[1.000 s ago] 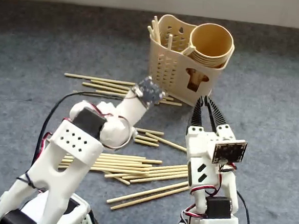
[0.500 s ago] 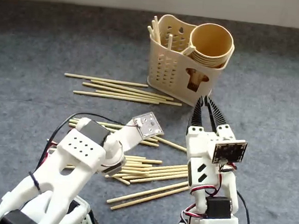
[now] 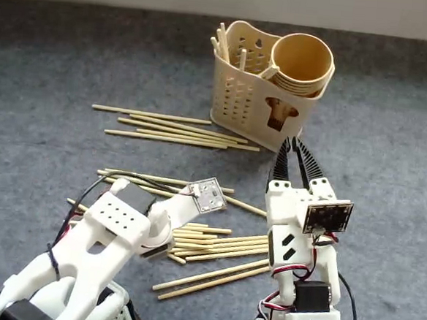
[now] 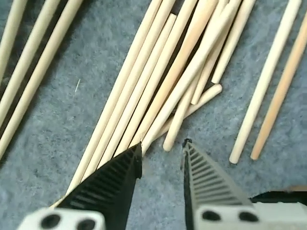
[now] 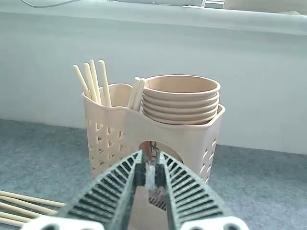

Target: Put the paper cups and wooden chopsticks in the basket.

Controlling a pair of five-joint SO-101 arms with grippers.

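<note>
The cream basket (image 3: 243,96) stands at the back of the grey mat with a stack of paper cups (image 3: 302,64) and a few chopsticks (image 3: 223,42) in it. Loose wooden chopsticks lie in a far row (image 3: 172,128) and a nearer pile (image 3: 207,244). My left arm (image 3: 121,223) bends low over the nearer pile. Its gripper (image 4: 162,151) is open just above the pile's stick ends (image 4: 168,96), holding nothing. My right gripper (image 3: 294,145) is shut and empty, pointing at the basket (image 5: 120,129) and cups (image 5: 181,98) from just in front.
Two long chopsticks (image 3: 212,277) lie askew between the two arm bases. A pale wall (image 5: 48,57) rises behind the basket. The grey mat (image 3: 58,69) is bare at the far left and at the right.
My left arm has pulled back from the far row near the basket and dropped over the nearer pile. The right arm has not moved.
</note>
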